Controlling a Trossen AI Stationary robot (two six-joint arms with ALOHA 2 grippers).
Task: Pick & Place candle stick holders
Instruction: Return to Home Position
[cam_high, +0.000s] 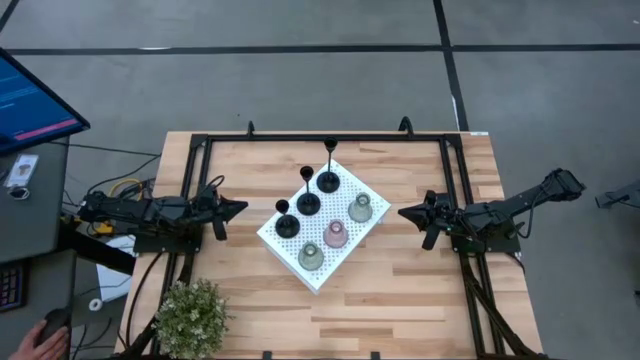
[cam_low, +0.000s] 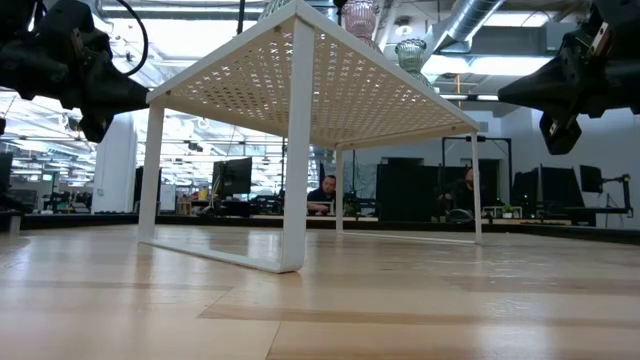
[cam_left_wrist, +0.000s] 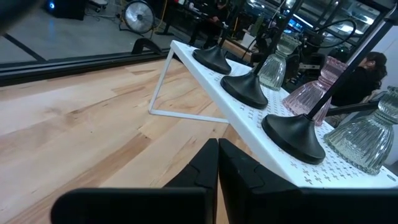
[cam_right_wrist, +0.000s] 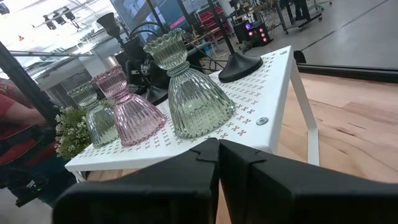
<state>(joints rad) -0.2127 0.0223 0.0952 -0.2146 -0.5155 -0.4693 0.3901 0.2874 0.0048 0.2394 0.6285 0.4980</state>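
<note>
Since both claws are pinched shut on nothing, no holder is in hand right now. The left claw (cam_high: 237, 208) hangs above the worktop (cam_high: 400, 300), just short of the white shelf (cam_left_wrist: 242, 118). Straight ahead of its tips, the three black holders (cam_left_wrist: 249, 89) stand in a row along the shelf's near edge. The right claw (cam_high: 404, 212) faces it from the other side. Just beyond its tips stand the three glass holders (cam_right_wrist: 196, 99), two green with the pink holder (cam_right_wrist: 127, 112) between them, upright and close together. All six are up on the shelf. The black ones look light and stiff but tippy on those thin stems; I'd pinch low on the stem, by the base. The ribbed glass looks heavier, slick and breakable, so the narrow waist under the cup seems the safest hold.
</note>
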